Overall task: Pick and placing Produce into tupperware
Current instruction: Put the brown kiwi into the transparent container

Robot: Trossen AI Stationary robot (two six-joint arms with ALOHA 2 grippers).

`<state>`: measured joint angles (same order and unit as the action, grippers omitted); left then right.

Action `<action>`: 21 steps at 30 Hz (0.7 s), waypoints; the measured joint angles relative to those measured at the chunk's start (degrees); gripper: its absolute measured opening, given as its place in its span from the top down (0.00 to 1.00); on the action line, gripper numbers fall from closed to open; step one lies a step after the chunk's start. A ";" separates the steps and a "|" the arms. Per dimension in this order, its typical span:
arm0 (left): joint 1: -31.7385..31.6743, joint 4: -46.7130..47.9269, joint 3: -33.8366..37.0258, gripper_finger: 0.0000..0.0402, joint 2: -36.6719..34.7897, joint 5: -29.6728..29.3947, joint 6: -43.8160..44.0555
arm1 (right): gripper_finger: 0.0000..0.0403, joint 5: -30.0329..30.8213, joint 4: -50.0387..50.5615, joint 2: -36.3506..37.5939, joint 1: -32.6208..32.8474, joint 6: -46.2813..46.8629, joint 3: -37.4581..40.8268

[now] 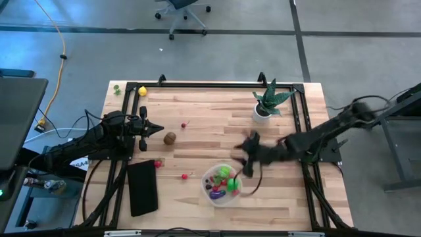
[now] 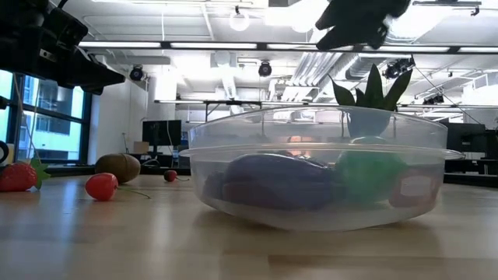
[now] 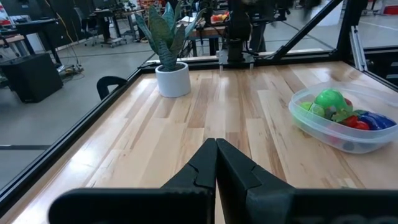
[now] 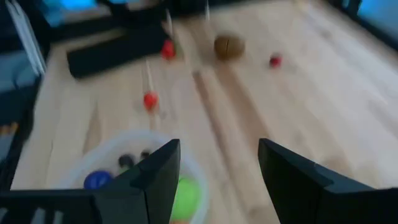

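The clear round tupperware (image 1: 222, 185) stands near the table's front edge. It holds several produce pieces, among them a bright green one (image 3: 329, 99), a purple one (image 2: 268, 180) and red ones. On the wood left of it lie a brown piece (image 1: 170, 138) and three small red pieces (image 1: 185, 124) (image 1: 158, 164) (image 1: 186, 176). A yellow piece (image 1: 142, 91) lies at the far left corner. My right gripper (image 4: 219, 162) hovers open and empty above the tupperware's far right side (image 1: 245, 153). My left gripper (image 3: 216, 163) is shut at the table's left (image 1: 156, 130), holding nothing.
A spiky green plant in a white pot (image 1: 266, 104) stands at the far right. A flat black rectangle (image 1: 142, 187) lies near the front left. A black metal frame (image 1: 217, 85) runs round the table. Bare wood spans the middle and the front right.
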<state>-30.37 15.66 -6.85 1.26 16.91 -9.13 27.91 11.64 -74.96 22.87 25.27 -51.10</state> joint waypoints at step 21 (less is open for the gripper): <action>0.01 -0.01 0.00 1.00 0.00 0.00 0.00 | 0.87 -22.39 6.62 24.53 -20.28 -25.36 11.53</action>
<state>-30.36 15.65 -6.85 1.26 16.91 -9.13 5.52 18.26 -50.43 2.59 -0.10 -39.57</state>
